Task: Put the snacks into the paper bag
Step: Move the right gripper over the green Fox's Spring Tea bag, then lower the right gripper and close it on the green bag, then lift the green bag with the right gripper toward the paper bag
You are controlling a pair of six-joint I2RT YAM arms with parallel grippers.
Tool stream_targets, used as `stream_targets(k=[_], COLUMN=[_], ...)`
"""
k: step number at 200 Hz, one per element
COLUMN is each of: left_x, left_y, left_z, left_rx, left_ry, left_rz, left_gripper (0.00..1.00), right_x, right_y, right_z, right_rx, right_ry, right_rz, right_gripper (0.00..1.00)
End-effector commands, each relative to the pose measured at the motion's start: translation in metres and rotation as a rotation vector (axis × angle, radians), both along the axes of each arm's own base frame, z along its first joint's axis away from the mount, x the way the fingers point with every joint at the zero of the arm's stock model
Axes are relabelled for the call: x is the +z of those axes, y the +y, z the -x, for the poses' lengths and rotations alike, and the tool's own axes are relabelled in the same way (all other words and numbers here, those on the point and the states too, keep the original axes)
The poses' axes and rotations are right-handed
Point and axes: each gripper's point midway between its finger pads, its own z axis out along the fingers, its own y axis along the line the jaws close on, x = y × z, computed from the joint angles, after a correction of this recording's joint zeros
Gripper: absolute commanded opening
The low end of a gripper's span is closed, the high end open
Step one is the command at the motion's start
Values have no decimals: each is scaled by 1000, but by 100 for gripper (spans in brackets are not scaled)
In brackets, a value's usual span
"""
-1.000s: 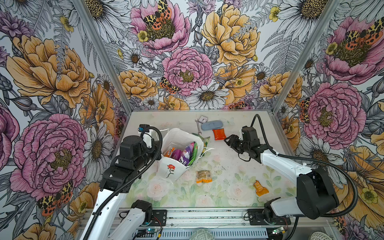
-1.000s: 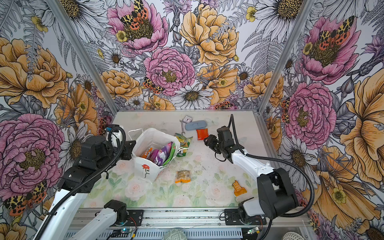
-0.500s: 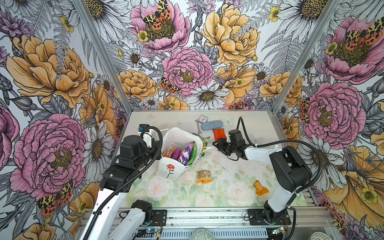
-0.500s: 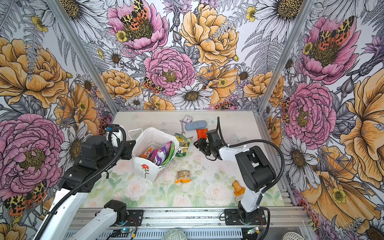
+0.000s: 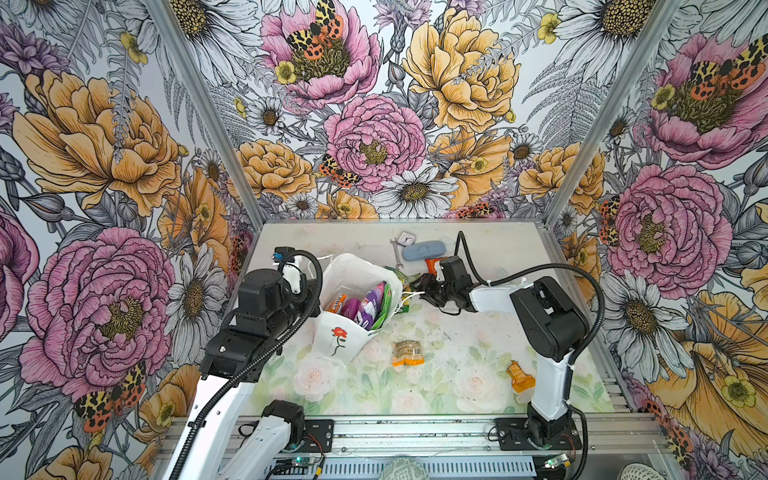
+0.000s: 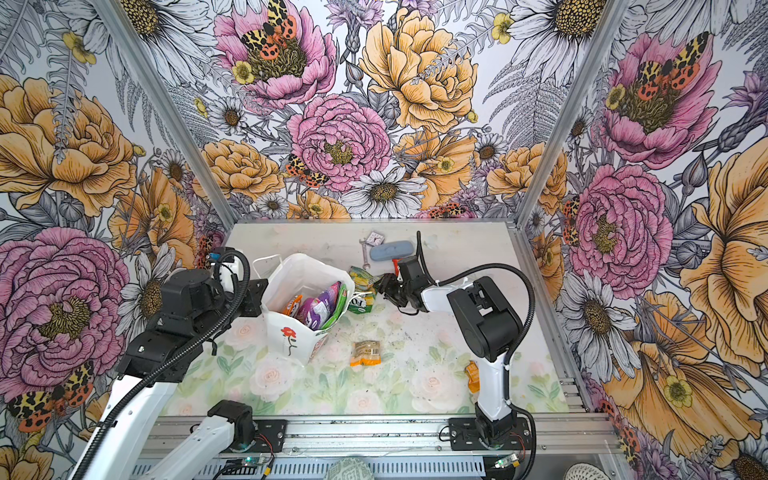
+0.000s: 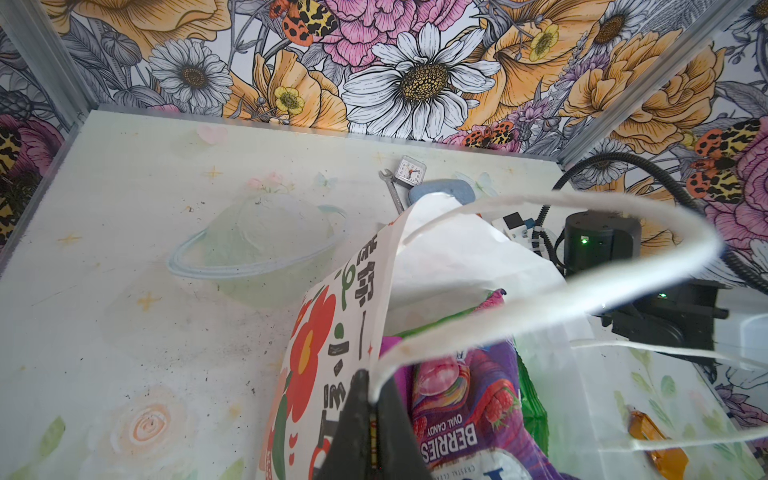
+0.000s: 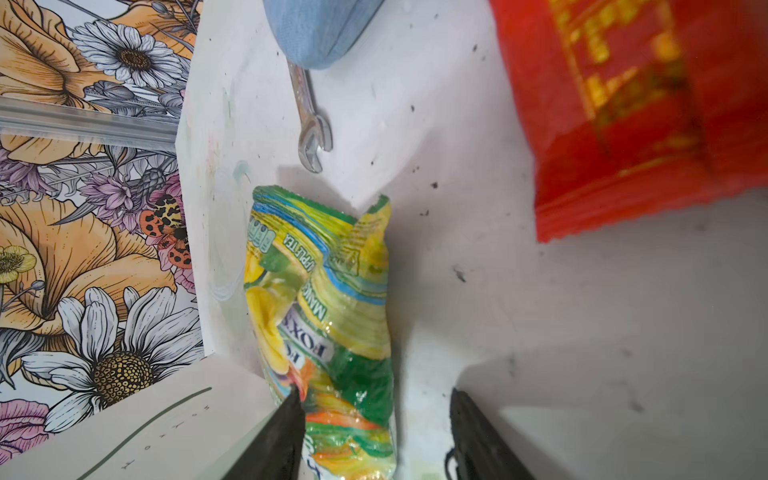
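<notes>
While the paper bag (image 5: pixel 332 345) leans open left of the desk's middle, its rim pinched in the fully closed left gripper (image 7: pixel 368 386), the green Fox's candy bag (image 8: pixel 324 299) lies just beside its right wall. The long axis runs far edge to near edge, with the crimped top pointing far. The right gripper (image 8: pixel 376 419), jaws half apart, brackets the packet's near end, gripping nothing. Light, crinkly and slippery, the packet looks best pinched across its flat body. Two small orange packets (image 5: pixel 407 353) lie nearer the front edge.
</notes>
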Motion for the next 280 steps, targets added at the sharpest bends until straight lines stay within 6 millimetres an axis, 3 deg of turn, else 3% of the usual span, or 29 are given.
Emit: stream_targets(k=[1,99,151,185,214,242,280], left_x=[26,32,32,31,30,30,29], left_y=[1,0,-1,-2,-2,-2,-3], left_z=[-7,-3,-2,-2,-2,-2,-2], left_rx=[7,-5,-9,-9,-9,-8,-9], left_ry=[-105,-123,-124,-123,-120,-120,-119], left_rz=[16,27,29,28,24,23,20], left_gripper=[8,8,8,8,8,9,9], right_x=[3,-21,-31,-23,-12,0,15], right_y=[12,28,35,32,25,13,-6], right_z=[-7,-1,0,1,5,11,23], right_rx=[17,50,51,30,5,-11,-33], right_ry=[-18,40,63,37,9,-10,-27], right_rz=[-7,65,47,14,-11,-19,-25], right_gripper=[58,55,41,19,7,0,0])
